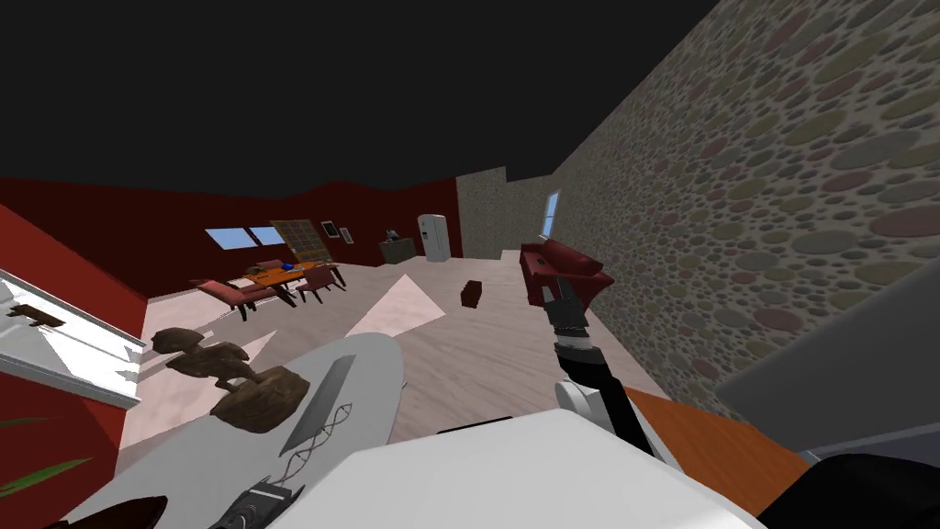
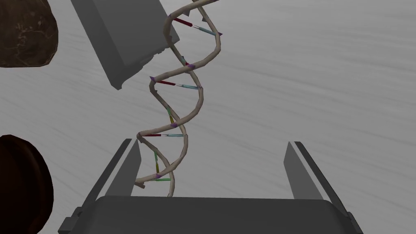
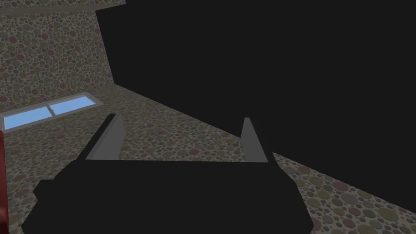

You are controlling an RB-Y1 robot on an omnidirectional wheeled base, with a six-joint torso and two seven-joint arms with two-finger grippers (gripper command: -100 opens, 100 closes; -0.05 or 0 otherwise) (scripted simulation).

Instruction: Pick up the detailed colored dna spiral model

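Observation:
The DNA spiral model lies flat on the pale grey table; it has tan strands with red, blue, green and yellow rungs. My left gripper is open just above the table. The spiral's near end lies between the fingers, close against one finger and far from the other. In the head view the spiral lies near the table's front, with my left gripper right in front of it. My right gripper is open and empty, held up in the air at the right.
A grey flat slab lies beside the spiral's far half, touching or overlapping it. A brown sculpture stands on the table beyond the slab. A dark brown round object sits beside my left gripper. An orange surface lies at the right.

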